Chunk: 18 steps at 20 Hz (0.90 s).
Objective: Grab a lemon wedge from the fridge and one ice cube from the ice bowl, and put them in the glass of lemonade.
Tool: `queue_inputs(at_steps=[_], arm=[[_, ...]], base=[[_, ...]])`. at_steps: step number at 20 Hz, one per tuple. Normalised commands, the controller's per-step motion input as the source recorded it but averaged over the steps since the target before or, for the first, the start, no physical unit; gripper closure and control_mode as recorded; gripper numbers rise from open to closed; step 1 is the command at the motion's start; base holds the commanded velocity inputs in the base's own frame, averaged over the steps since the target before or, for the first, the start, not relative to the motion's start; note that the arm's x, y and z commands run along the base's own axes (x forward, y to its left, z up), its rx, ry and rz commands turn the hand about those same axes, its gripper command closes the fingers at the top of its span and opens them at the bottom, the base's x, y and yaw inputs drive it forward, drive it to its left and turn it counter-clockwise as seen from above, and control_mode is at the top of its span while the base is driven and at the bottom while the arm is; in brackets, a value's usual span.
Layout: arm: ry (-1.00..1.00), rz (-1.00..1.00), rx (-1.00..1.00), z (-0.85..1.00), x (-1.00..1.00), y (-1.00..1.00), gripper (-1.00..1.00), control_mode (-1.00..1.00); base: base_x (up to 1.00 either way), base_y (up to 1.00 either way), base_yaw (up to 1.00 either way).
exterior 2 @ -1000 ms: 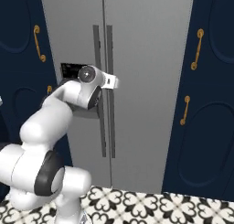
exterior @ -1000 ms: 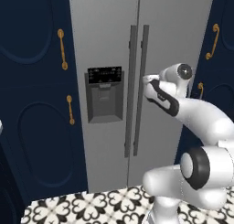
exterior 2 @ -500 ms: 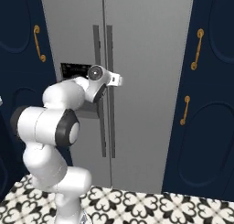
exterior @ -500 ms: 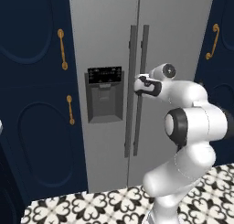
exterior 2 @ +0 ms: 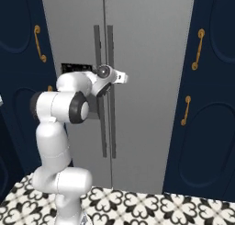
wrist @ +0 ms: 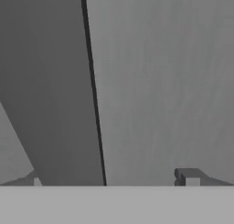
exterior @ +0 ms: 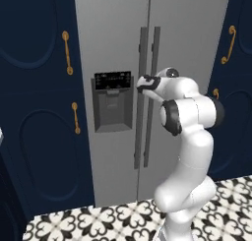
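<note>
The fridge [exterior: 189, 43] [exterior 2: 149, 109] is a tall grey two-door unit, and both doors are shut. My gripper [exterior: 140, 84] [exterior 2: 124, 77] is at mid height, right at the pair of vertical bar handles [exterior: 157, 122] [exterior 2: 98, 127] by the door seam. In the hand view my gripper [wrist: 112, 179] stands open, and a dark handle bar [wrist: 50, 90] runs close up across the left of the gap between the fingertips [wrist: 188, 177]. Nothing is gripped. The lemon wedge is hidden behind the shut doors. The ice bowl and the glass of lemonade are out of view.
A black-panelled dispenser [exterior: 113, 102] sits on the left door beside the hand. Navy cabinets with gold handles [exterior: 67, 53] [exterior 2: 198, 49] flank the fridge on both sides. A black-and-white patterned surface [exterior: 118, 218] lies below, in front of the fridge.
The arm has folded upright and pushed the hand toward the fridge, from the right door's front across to the handles. The jaws stayed open.
</note>
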Motion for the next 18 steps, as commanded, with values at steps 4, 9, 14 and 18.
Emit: queue_inputs(at_steps=[4,9,14,18], arm=[[0.00,0.00,0.00,-0.36,0.95,-0.26,-1.00,-1.00],[-0.01,0.00,-0.05,-0.61,0.70,-0.02,1.00,-1.00],[0.03,-0.01,0.00,-0.02,-0.30,-0.02,1.00,-1.00],[0.08,-0.01,0.03,0.47,-1.00,-0.47,1.00,-1.00]], base=[[0.00,0.00,0.00],[0.00,0.00,0.00],[0.00,0.00,0.00],[0.00,0.00,0.00]])
